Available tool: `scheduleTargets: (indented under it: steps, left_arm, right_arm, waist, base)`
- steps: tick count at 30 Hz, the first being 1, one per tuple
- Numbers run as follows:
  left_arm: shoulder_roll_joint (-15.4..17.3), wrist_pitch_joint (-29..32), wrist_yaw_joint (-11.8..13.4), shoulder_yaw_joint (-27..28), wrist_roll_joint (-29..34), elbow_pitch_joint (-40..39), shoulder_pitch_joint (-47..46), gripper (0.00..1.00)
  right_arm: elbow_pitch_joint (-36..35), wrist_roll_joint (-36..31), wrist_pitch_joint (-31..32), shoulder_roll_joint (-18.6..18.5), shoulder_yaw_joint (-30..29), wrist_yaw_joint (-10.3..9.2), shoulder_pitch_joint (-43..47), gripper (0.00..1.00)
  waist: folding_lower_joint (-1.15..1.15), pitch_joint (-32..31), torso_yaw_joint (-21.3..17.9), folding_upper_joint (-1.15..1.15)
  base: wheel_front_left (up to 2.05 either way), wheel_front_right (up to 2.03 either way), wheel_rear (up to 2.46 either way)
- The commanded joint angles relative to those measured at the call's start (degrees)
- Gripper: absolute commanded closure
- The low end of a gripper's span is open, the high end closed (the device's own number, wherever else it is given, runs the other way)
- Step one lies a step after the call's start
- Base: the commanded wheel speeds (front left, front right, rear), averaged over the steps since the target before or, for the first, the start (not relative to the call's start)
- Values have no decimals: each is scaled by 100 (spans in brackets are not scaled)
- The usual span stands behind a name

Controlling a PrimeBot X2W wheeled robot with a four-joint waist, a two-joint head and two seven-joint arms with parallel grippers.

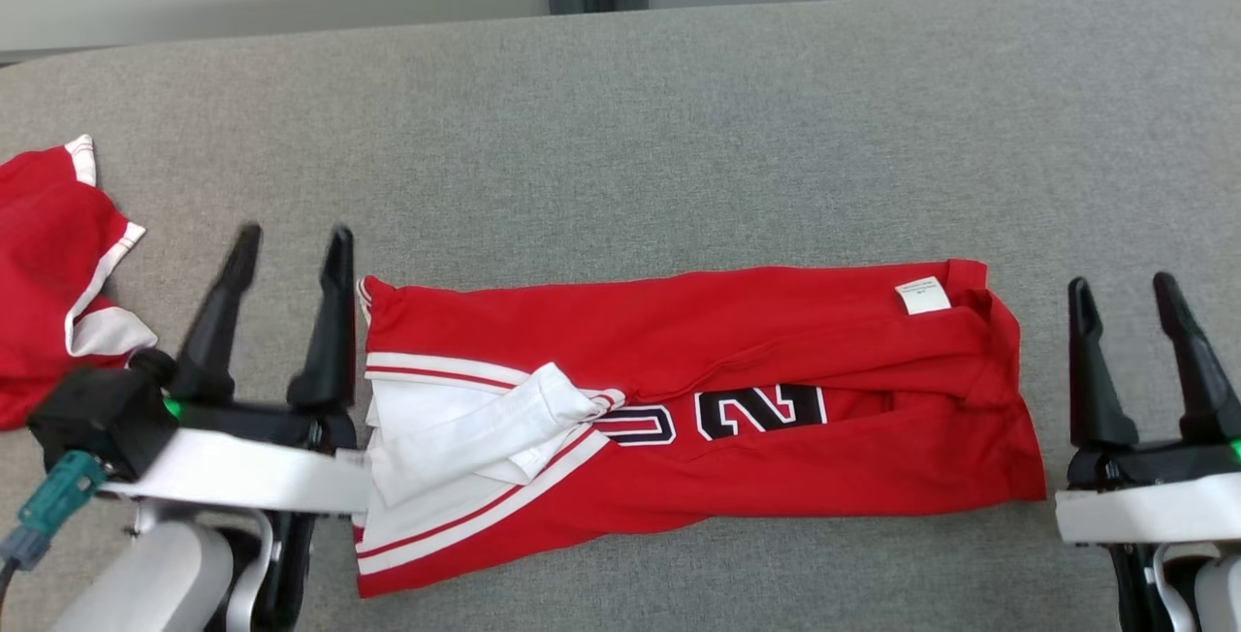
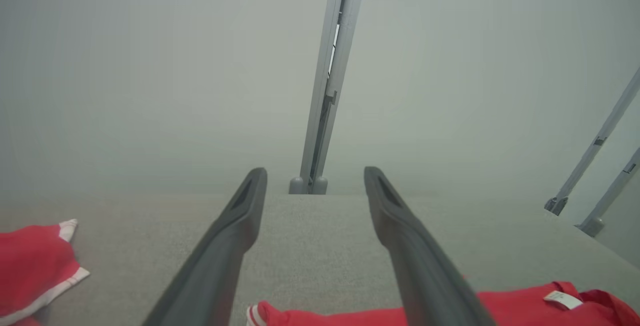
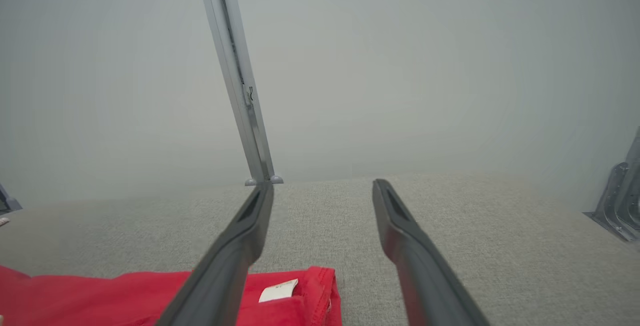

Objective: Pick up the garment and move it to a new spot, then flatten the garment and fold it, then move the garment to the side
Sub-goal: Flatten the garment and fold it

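From the head view, the red garment [image 1: 698,390] lies on the grey surface [image 1: 679,128] as a long band folded lengthwise. It has black-and-white numbers on its front and a white label [image 1: 922,295] near its right end. White trim is bunched loosely at its left end. The left end effector [image 1: 295,235] stands just beside that left end, fingers spread and holding nothing. The right end effector [image 1: 1120,283] stands near the right end, also spread and empty. A second red cloth [image 1: 48,264] lies apart at the far left.

In the left wrist view, the parted fingers frame bare surface, and the garment's edge runs along the bottom right.

In the right wrist view, the label end lies under the left finger. The background is hazy, so I cannot tell how many layers are stacked there.

The cloth looks thin, light and limp. It will likely sag and slide open if lifted from one point. The two short ends seem the best places to hold, pinching all layers together and tucking the loose white flap in first.
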Motion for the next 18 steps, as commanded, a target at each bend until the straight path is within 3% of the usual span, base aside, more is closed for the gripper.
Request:
scheduleTargets:
  steps: [1, 9, 18]
  left_arm:
    - [-133, -25, 13, 180, 214, 14, -127, 0]
    - [-833, -19, -572, 981, 1149, 632, -97, 0]
    - [-855, -20, -972, 1113, 1697, 1451, 406, 0]
  right_arm:
    - [-40, -55, -3, 41, -72, 2, -101, 0]
    - [125, -289, 232, 202, -82, 2, -338, 0]
    - [471, -484, 547, 267, -5, 1, -175, 0]
  waist:
    - [0, -72, -15, 0]
    - [0, -249, -5, 0]
    - [0, -482, 12, 0]
  base:
    - [0, 0, 0]
    - [0, 0, 0]
    - [0, 0, 0]
